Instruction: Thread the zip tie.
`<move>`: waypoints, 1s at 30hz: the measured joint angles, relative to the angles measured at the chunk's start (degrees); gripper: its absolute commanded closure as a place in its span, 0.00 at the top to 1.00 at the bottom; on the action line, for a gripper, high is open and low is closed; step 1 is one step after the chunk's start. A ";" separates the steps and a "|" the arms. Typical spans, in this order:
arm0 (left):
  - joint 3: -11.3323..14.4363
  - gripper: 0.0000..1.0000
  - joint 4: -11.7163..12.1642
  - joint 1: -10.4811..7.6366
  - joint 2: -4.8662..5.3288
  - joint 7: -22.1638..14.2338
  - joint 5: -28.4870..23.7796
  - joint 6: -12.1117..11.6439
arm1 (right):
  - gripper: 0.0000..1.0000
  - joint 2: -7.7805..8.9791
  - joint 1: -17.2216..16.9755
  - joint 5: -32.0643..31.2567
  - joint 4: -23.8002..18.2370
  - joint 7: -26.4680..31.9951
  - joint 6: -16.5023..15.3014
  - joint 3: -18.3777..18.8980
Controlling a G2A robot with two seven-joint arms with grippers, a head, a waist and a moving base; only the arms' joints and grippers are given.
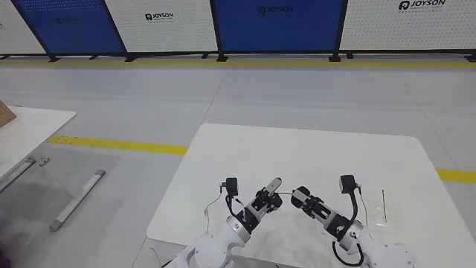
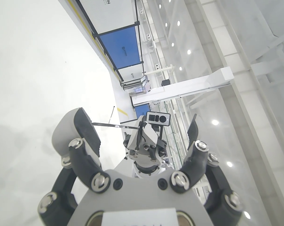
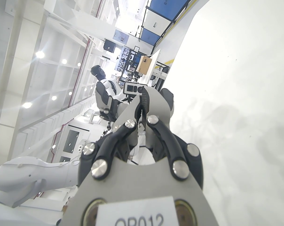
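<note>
A thin dark zip tie runs level above the white table, between my two grippers near the front edge. My right gripper is shut on one end of it; from the left wrist view it faces the camera with the strip sticking out. My left gripper is open, and the tie's free end lies beside one finger pad without being clamped. From above, the left gripper and the right gripper point at each other, with the tie bridging the small gap.
A second zip tie lies flat on the table to the right of the right arm, also visible as a zip tie in the left wrist view. Another white table stands far left, with a grey bar on the floor.
</note>
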 measured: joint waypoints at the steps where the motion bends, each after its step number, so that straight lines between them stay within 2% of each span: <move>1: -0.04 1.00 0.17 -0.03 -0.06 0.73 0.22 -0.68 | 0.00 0.00 0.00 0.00 0.00 0.00 0.00 0.00; 3: 0.06 1.00 0.51 -0.14 -0.15 1.80 1.02 -1.66 | 0.00 0.00 0.00 0.00 0.00 0.00 0.00 0.00; 4: 0.21 0.80 0.83 -0.26 -0.21 2.26 1.53 -2.05 | 0.00 0.00 0.00 0.00 0.00 0.00 0.00 0.00; 5: 0.31 0.52 1.09 -0.36 -0.26 2.51 1.77 -2.13 | 0.00 0.00 0.00 0.00 0.00 0.00 0.00 0.00; 6: 0.38 0.41 1.34 -0.46 -0.30 2.75 1.93 -2.12 | 0.00 0.00 0.00 0.00 0.00 0.00 0.00 0.00; 8: 0.53 0.40 1.98 -0.61 -0.38 3.00 2.20 -2.02 | 0.00 0.00 0.00 0.00 0.00 0.00 0.00 0.00; 12: 0.72 0.29 2.71 -0.66 -0.42 2.60 2.89 -2.44 | 0.00 0.00 0.00 0.00 0.00 0.00 0.00 0.00; 14: 0.80 0.32 2.85 -0.65 -0.44 2.24 2.88 -2.65 | 0.00 0.00 0.00 0.00 0.00 0.00 0.00 0.00; 15: 0.80 0.27 2.90 -0.66 -0.44 2.08 2.81 -2.69 | 0.00 0.00 0.00 0.00 0.00 0.00 0.00 0.00; 20: 0.45 0.21 3.24 -0.85 -0.49 1.61 1.77 -3.12 | 0.00 0.00 0.00 0.00 0.00 0.00 0.00 0.00; 22: 0.28 0.12 3.27 -0.79 -0.48 1.32 1.64 -3.45 | 0.00 0.00 0.00 0.00 0.00 0.00 0.00 0.00; 26: 0.06 0.16 3.26 -0.60 -0.44 0.87 1.70 -3.85 | 0.00 0.00 0.00 0.00 0.00 0.00 0.00 0.00; 29: 0.18 0.25 3.11 -0.43 -0.43 0.52 2.34 -4.12 | 0.00 0.00 0.00 0.00 0.00 0.00 0.00 0.00; 30: 0.24 0.24 3.06 -0.35 -0.41 0.31 2.67 -4.24 | 0.00 0.00 0.00 0.00 0.00 0.00 0.00 0.00</move>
